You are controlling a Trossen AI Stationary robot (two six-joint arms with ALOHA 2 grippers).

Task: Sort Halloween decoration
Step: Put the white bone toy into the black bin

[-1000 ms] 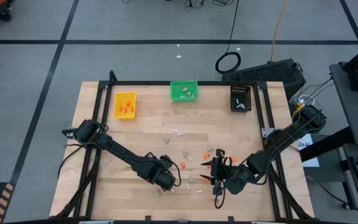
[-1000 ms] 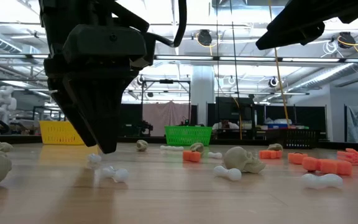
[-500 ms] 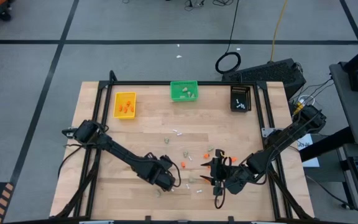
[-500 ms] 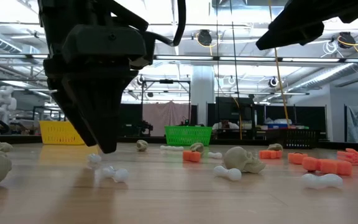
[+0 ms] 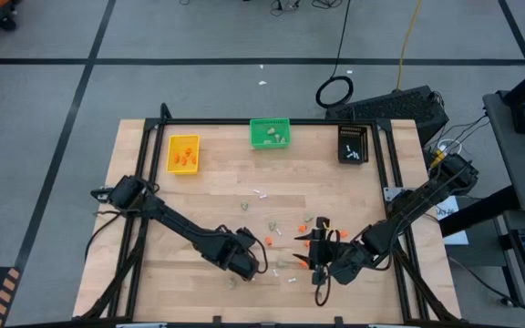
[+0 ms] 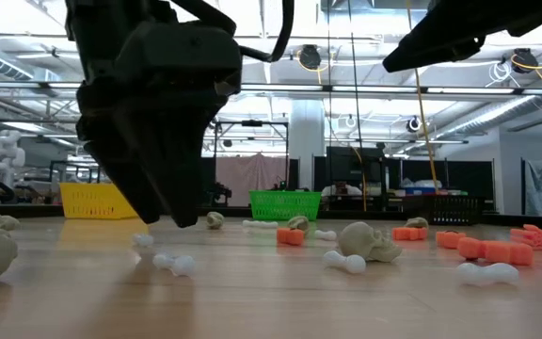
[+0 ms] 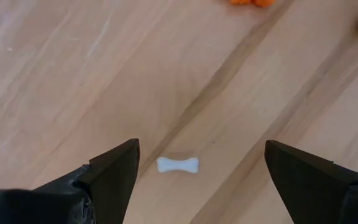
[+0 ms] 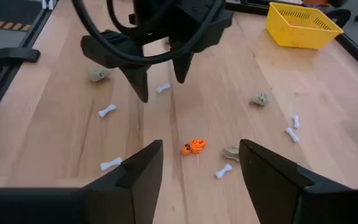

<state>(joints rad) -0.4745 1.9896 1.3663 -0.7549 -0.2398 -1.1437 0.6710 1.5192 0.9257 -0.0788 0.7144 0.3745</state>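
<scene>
**Bone between my left fingers, lying crosswise**

My left gripper [image 7: 194,180] hangs low over the near part of the table [image 5: 217,196], fingers spread wide and holding nothing. A small white bone [image 7: 178,165] lies flat on the wood in the gap between them, a shade closer to one finger than the other. Its long axis runs from finger to finger, so I judge I'd close on its knobbed ends unless I turn the wrist first.

My right gripper [image 8: 194,168] waits just beside, parted and empty, looking over an orange piece [image 8: 193,147] and more bones. The left is clearly nearer this bone.

Farther off, scattered pieces lie mid-table. At the far edge stand the yellow bin [image 5: 183,153], green bin [image 5: 270,133] and black bin [image 5: 353,143], each seemingly holding pieces already.
</scene>
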